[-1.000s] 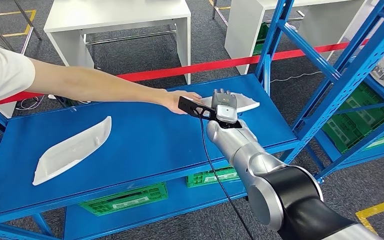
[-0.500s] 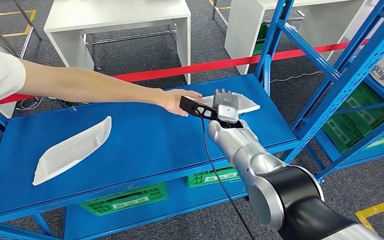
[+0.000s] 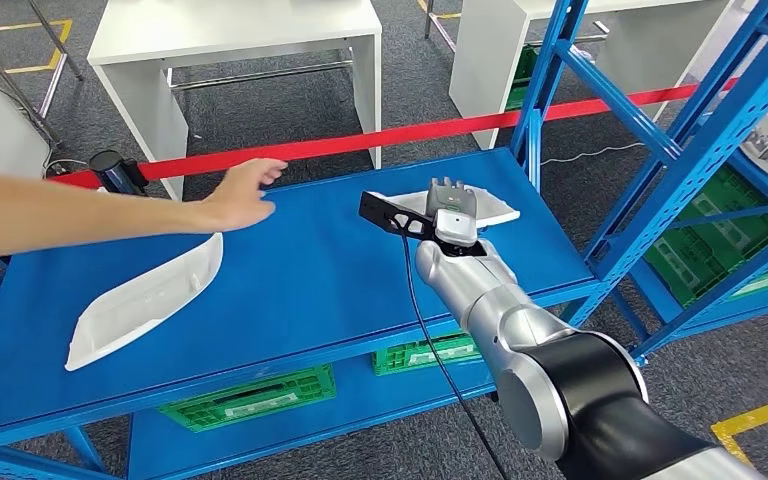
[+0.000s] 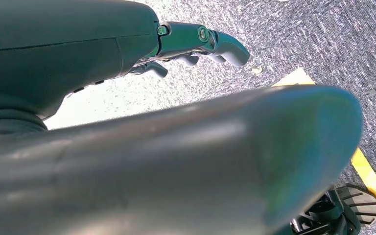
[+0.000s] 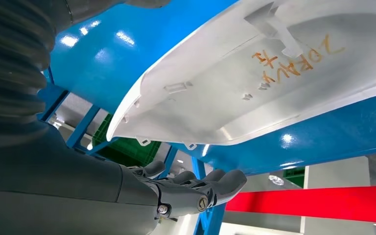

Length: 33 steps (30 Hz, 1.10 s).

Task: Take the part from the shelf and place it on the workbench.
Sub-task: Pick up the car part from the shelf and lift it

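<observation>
Two white parts on the blue shelf (image 3: 300, 270): one part (image 3: 145, 298) at 9 o'clock, another part (image 3: 495, 208) at 1 o'clock under the right robot hand (image 3: 450, 205), fingers spread, not grasping. One person's hand (image 3: 240, 195) hovers between. Left robot hand (image 4: 196, 44) hangs released.

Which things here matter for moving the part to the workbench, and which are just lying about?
Job:
right hand, hovering over the part
white part beneath it
blue shelf

Lying about:
second white part
green crates
red barrier tape
person's hand
</observation>
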Each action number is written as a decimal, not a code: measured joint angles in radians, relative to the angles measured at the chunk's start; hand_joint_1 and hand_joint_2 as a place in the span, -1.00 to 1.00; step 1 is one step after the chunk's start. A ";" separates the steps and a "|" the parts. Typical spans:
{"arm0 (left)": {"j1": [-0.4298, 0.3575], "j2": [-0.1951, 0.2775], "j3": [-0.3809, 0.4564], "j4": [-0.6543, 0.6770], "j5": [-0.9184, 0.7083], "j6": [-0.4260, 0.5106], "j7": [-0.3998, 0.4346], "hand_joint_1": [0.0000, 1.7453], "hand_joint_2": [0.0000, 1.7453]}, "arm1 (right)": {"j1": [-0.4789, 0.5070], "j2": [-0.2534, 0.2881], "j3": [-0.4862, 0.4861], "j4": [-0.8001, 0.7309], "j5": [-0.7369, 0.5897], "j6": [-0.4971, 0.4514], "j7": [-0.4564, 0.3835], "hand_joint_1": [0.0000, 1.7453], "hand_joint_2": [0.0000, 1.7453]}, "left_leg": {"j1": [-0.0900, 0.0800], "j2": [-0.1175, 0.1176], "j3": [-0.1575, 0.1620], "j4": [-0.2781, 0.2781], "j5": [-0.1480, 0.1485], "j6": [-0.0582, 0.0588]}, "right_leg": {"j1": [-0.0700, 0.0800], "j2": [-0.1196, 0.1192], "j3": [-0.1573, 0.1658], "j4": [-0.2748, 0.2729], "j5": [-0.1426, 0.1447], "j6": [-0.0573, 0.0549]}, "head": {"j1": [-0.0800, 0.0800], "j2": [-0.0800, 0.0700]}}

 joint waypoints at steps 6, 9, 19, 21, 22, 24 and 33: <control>0.000 0.000 0.000 0.000 0.000 0.000 -0.002 -1.00 -1.00 | 0.000 0.000 0.000 0.000 0.000 -0.001 0.000 -1.00 1.00 | 0.000 0.000 0.000 0.000 0.000 0.000 | 0.000 0.000 0.000 0.000 0.000 0.000 | 0.000 0.000; 0.000 0.000 0.000 0.000 0.000 0.000 -0.003 -1.00 -1.00 | 0.000 0.000 -0.002 0.000 0.000 -0.001 0.000 -1.00 1.00 | 0.000 0.000 0.000 0.000 0.000 0.000 | 0.000 0.000 0.000 0.000 0.000 0.000 | 0.000 0.000; 0.000 0.000 -0.001 0.000 -0.002 0.000 0.001 -1.00 -1.00 | 0.001 -0.002 -0.006 0.000 0.000 -0.001 0.000 -1.00 1.00 | 0.000 0.000 0.000 0.000 0.000 0.000 | 0.000 0.000 0.000 0.000 0.000 0.000 | 0.000 0.000; 0.000 0.000 -0.001 0.000 -0.003 0.000 0.003 -1.00 -1.00 | 0.004 -0.002 -0.007 0.000 0.000 -0.001 0.000 -1.00 1.00 | 0.000 0.000 0.000 0.000 0.000 0.000 | 0.000 0.000 0.000 0.000 0.000 0.000 | 0.000 0.000; 0.001 0.000 -0.001 0.000 -0.003 0.000 0.004 -1.00 -1.00 | 0.005 -0.002 -0.007 0.000 0.001 -0.001 0.000 -1.00 1.00 | 0.000 0.000 0.000 0.000 0.000 0.000 | 0.000 0.000 0.000 0.000 0.000 0.000 | 0.000 0.000; 0.001 0.000 -0.001 0.000 -0.003 0.000 0.005 -1.00 -1.00 | 0.007 -0.003 -0.007 0.000 0.001 -0.001 -0.001 -1.00 1.00 | 0.000 0.000 0.000 0.000 0.000 0.000 | 0.000 0.000 0.000 0.000 0.000 0.000 | 0.000 0.000; 0.000 0.000 -0.001 0.000 -0.003 0.000 0.004 -1.00 -1.00 | 0.008 -0.003 -0.007 0.000 0.003 0.000 -0.005 -1.00 1.00 | 0.000 0.000 0.000 0.000 0.000 0.000 | 0.000 0.000 0.000 0.000 0.000 0.000 | 0.000 0.000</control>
